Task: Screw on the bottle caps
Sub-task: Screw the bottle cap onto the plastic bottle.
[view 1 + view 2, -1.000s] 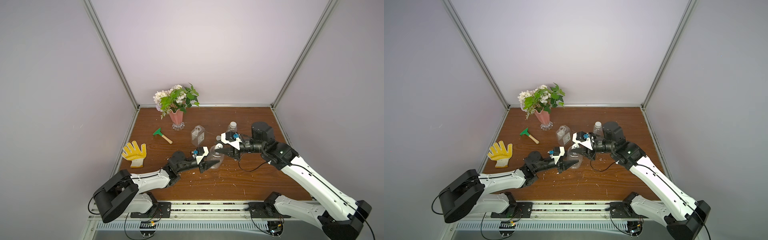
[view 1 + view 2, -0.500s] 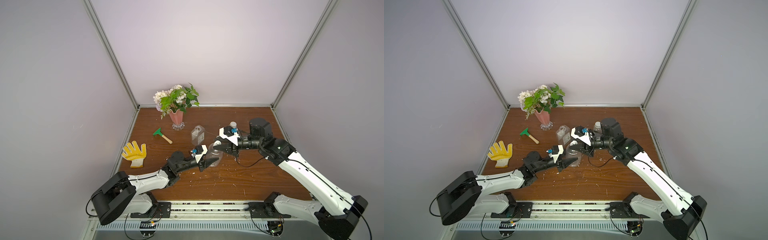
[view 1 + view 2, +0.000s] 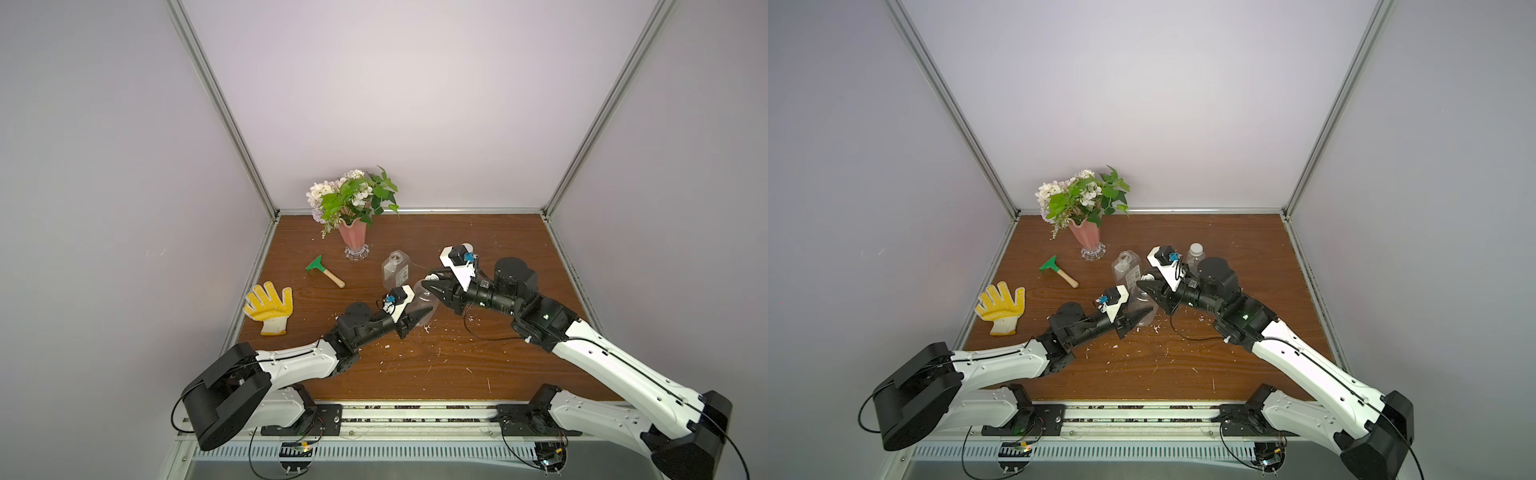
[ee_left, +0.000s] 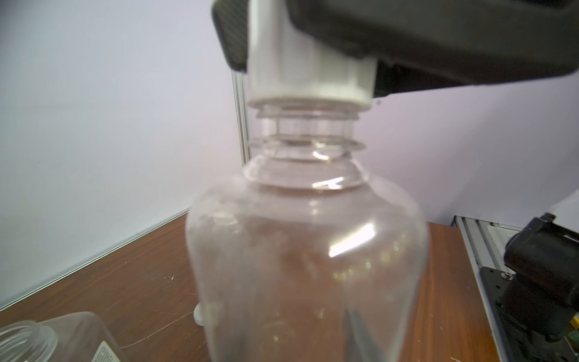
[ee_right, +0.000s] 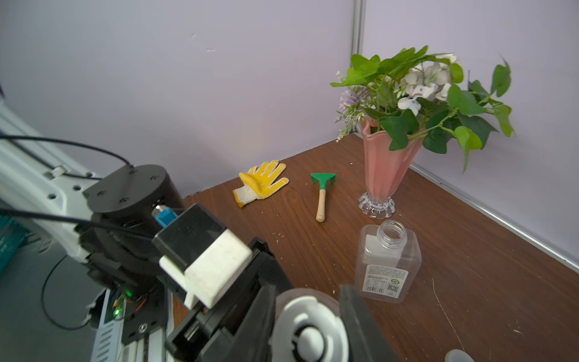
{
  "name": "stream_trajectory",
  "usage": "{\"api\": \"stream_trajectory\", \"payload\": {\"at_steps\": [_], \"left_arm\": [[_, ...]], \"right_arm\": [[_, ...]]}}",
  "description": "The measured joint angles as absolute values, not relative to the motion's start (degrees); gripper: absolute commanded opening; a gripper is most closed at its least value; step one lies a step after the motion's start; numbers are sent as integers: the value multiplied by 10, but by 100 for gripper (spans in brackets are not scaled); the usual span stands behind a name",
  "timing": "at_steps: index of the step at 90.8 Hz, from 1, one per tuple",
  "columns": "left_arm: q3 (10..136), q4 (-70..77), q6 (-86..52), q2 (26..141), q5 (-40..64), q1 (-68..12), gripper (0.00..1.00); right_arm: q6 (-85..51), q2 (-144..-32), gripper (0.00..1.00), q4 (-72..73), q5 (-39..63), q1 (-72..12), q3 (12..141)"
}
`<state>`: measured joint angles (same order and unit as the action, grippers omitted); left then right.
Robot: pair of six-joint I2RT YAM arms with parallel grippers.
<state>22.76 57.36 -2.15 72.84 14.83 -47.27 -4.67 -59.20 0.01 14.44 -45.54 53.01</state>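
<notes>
The right gripper [image 3: 430,284] has rolled, clamped on a ribbed white round cap [image 4: 310,72] atop the threaded neck of the clear rounded bottle [image 4: 307,250] the left gripper [image 3: 422,314] pinches.

My worktop [image 3: 415,365], left to right.
First the glove [image 3: 268,307], then the rake [image 3: 325,271], vase [image 3: 353,237] behind; square bottle [image 3: 395,270] right of the rake, rounded bottle [image 3: 422,300] before it, cap [image 4: 310,72] on its neck, slim bottle [image 3: 1195,254] behind-right.

Brown table [image 3: 498,249] with yellow glove [image 3: 269,306], green rake [image 3: 325,271], pink vase [image 3: 354,241], square bottle [image 3: 395,270]
</notes>
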Motion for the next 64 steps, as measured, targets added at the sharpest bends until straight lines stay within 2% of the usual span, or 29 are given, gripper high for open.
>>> {"api": "stream_trajectory", "payload": {"at_steps": [26, 44, 53, 64], "left_arm": [[228, 566, -20, 740, 115, -473, 40], [228, 564, -21, 754, 91, -473, 40], [228, 570, -21, 760, 84, -473, 40], [228, 588, -22, 769, 81, -474, 40]], "right_arm": [[-145, -605, 19, 37, -75, -548, 509], [-164, -630, 25, 32, -149, -567, 519], [-164, -640, 31, 15, -160, -569, 535], [-157, -645, 47, -14, -163, -569, 560]]}}
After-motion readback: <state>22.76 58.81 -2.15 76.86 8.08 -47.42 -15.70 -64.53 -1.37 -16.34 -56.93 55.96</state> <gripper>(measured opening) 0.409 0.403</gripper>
